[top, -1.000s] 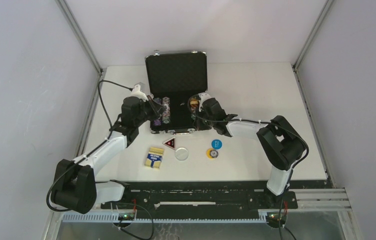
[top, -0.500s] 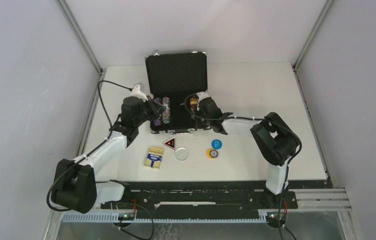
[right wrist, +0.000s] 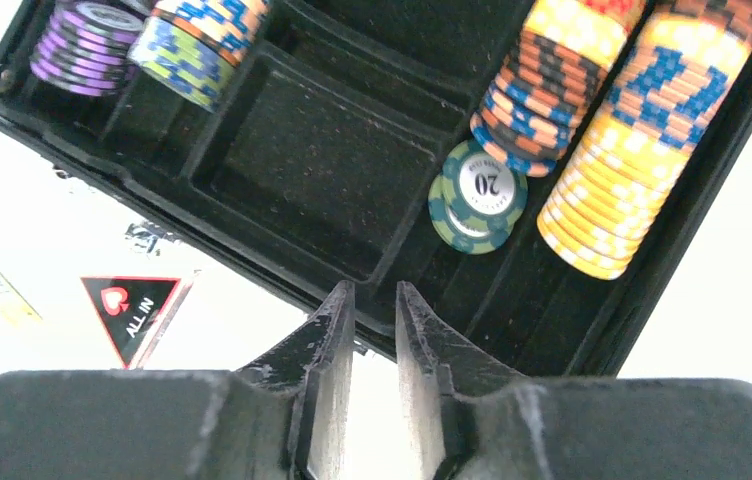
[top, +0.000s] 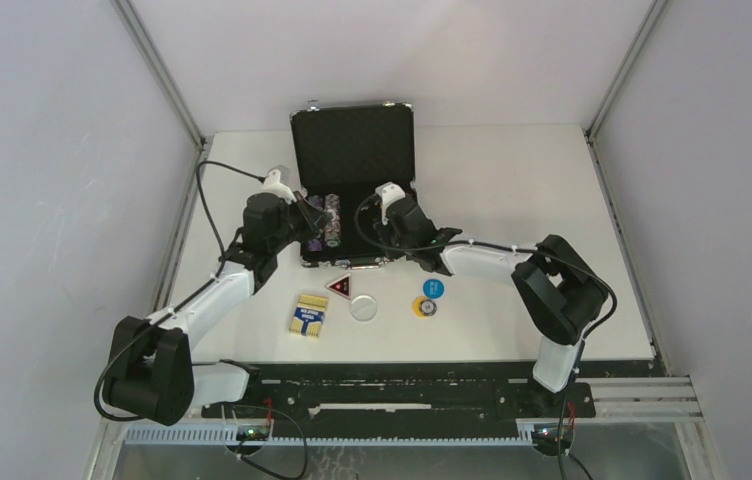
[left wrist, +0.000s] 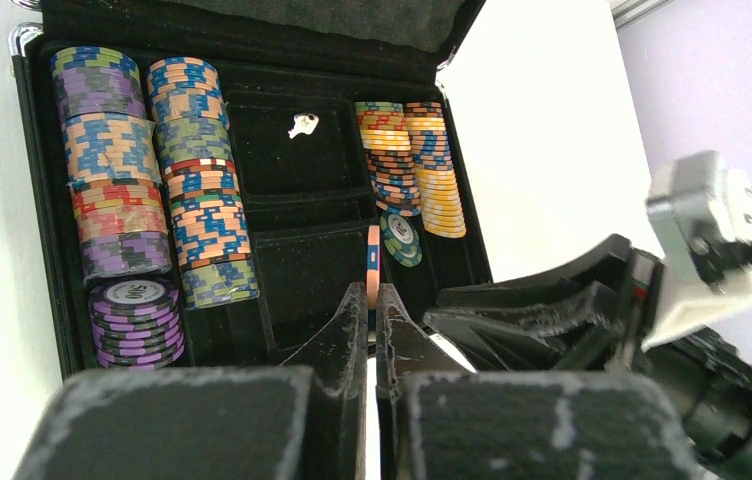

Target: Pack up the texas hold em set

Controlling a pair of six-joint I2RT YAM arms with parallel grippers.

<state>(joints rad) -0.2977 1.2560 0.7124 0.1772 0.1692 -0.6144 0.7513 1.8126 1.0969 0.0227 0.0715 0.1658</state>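
The black briefcase (top: 352, 140) lies open, with rows of poker chips (left wrist: 112, 150) on the left and more chips (right wrist: 632, 130) on the right. My left gripper (left wrist: 372, 295) is shut on an orange-and-blue poker chip (left wrist: 373, 255), held edge-on above the front middle compartment. My right gripper (right wrist: 374, 300) hovers over the case's front wall, slightly open and holding nothing. Green chips (right wrist: 479, 195) lie loose in front of the orange row. The card box (top: 309, 314), triangular token (top: 340, 286), white disc (top: 363, 308), blue disc (top: 433, 288) and yellow disc (top: 422, 306) lie on the table.
A small white key (left wrist: 303, 124) lies in the rear middle compartment. The upright lid stands behind the tray. The two grippers are close together over the case, left gripper (top: 314, 228) and right gripper (top: 392, 240). Grey walls enclose the white table (top: 532, 190).
My right gripper has stayed nearly in place over the case, and its jaws have gone from shut to slightly parted. The left arm has stayed still with its chip.
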